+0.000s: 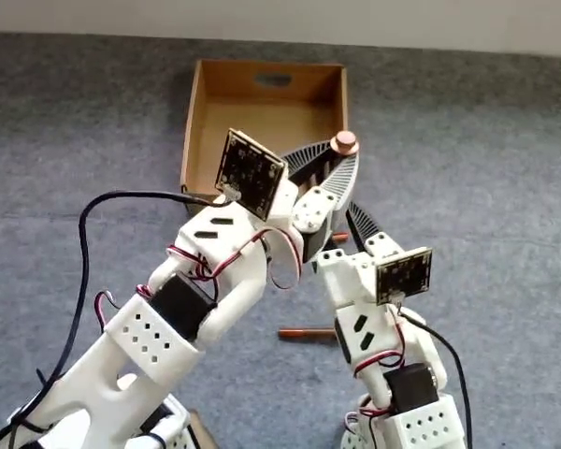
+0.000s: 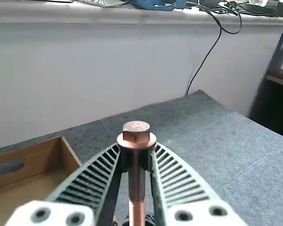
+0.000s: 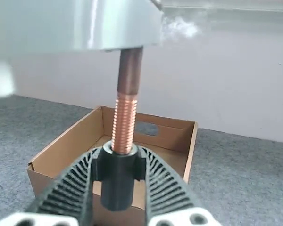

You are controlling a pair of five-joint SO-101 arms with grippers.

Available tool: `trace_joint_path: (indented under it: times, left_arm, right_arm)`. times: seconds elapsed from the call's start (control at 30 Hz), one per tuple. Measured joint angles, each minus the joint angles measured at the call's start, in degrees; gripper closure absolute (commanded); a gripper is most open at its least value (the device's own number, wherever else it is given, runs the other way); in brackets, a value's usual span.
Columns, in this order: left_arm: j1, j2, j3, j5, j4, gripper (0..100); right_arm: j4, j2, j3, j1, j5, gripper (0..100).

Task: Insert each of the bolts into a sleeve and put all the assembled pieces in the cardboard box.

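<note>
Held clear of the grey desk [image 1: 505, 140], a copper bolt [image 2: 136, 141] with a flanged hex head has its threaded end entering a black sleeve [image 3: 117, 181]. A second bolt [image 1: 306, 332] lies flat; the open cardboard box [image 1: 194, 122] sits beyond.

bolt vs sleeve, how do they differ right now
The bolt is copper-coloured, the sleeve black. The bolt is long and thin with a hex head; the sleeve is a short, thick tube. The left gripper holds the bolt, the right gripper the sleeve. Both line up, bolt tip in the sleeve's mouth.
</note>
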Motion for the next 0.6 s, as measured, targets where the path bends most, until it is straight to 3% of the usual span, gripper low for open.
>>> trace_joint_path:
  times: [0.6]
  left_arm:
    - [-3.43, 0.0, 1.41, 0.0, -1.49, 99]
  right_arm:
    - [0.09, 0.0, 0.09, 0.09, 0.0, 99.3]
